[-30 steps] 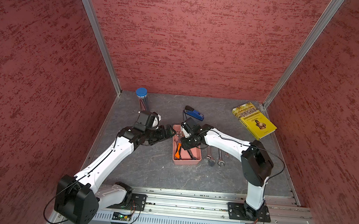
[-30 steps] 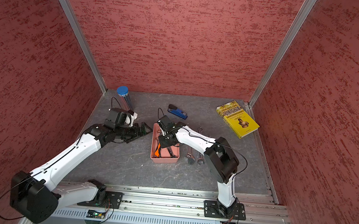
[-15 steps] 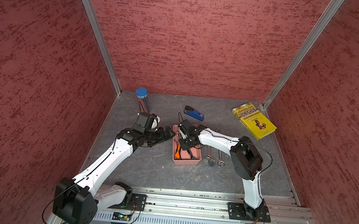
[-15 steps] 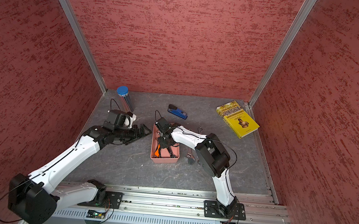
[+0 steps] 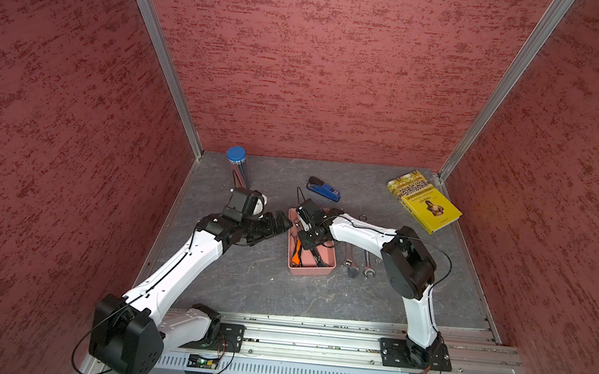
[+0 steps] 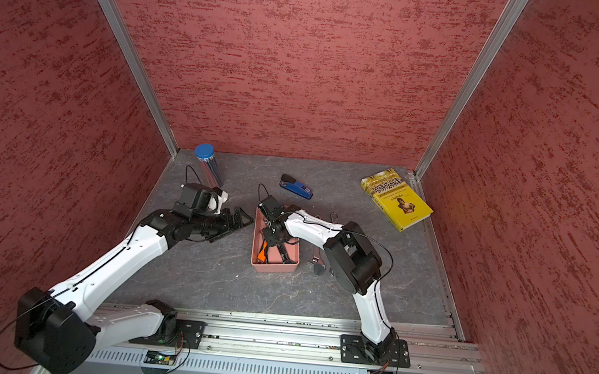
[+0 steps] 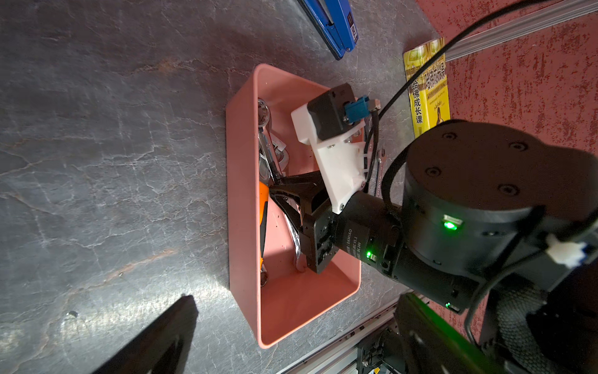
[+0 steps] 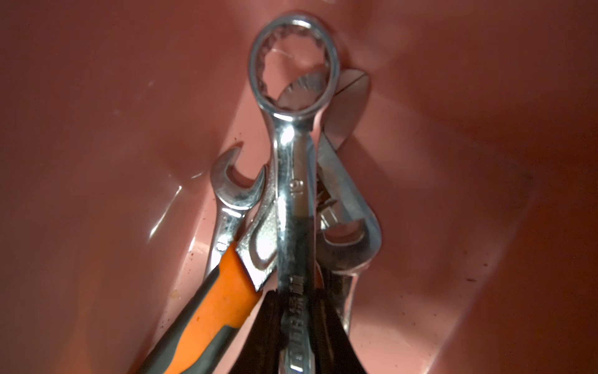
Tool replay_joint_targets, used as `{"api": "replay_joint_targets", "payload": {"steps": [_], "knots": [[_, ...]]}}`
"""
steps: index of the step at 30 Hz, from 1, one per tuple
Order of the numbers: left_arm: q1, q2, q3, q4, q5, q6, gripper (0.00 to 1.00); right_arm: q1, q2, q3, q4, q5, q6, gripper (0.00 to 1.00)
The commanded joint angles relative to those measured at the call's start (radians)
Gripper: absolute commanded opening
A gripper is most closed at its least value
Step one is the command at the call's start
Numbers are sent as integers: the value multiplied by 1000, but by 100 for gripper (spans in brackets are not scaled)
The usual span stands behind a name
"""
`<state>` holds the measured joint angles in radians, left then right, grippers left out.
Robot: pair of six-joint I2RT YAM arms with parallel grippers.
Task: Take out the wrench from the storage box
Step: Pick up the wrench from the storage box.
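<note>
The right tool (image 8: 296, 301) has just narrowed: its black fingers (image 8: 270, 311) now press either side of the shank of the ring-ended wrench (image 8: 293, 194), low down inside the storage box (image 5: 311, 272). A second ago the same tool stood over the box with its jaws wider, so the grasp looks newly made and the wrench has not yet been lifted. Its ring end lies over the head of another tool.

The wrench rests on top of a pile. Beside it lie an orange-handled adjustable wrench (image 8: 220, 307) and a small open-ended spanner (image 8: 234, 191), and a further steel tool is partly hidden beneath it. I judge that a straight lift should clear them, though the shank may drag on the orange handle.

The left tool (image 5: 284, 220) has stayed spread wide and empty, just beside the box's outer wall. Two more spanners (image 5: 358, 261) already lie on the counter (image 5: 245, 283) next to the box.
</note>
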<state>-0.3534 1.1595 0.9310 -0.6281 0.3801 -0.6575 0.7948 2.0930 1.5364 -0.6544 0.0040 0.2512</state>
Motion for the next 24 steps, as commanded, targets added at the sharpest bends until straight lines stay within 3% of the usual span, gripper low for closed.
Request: {"api": "replay_joint_targets", "payload": {"steps": [1,7,24], "knots": [[4,8,2,17,-3,10,100,-5,-22,16,-5,9,12,6],[2,29,15,22,3,11,100,-6,-113,-3,-10,13,41,0],[-31,81,56,59,9,-10,100,-20,-307,-36,-54,51,78,0]]}}
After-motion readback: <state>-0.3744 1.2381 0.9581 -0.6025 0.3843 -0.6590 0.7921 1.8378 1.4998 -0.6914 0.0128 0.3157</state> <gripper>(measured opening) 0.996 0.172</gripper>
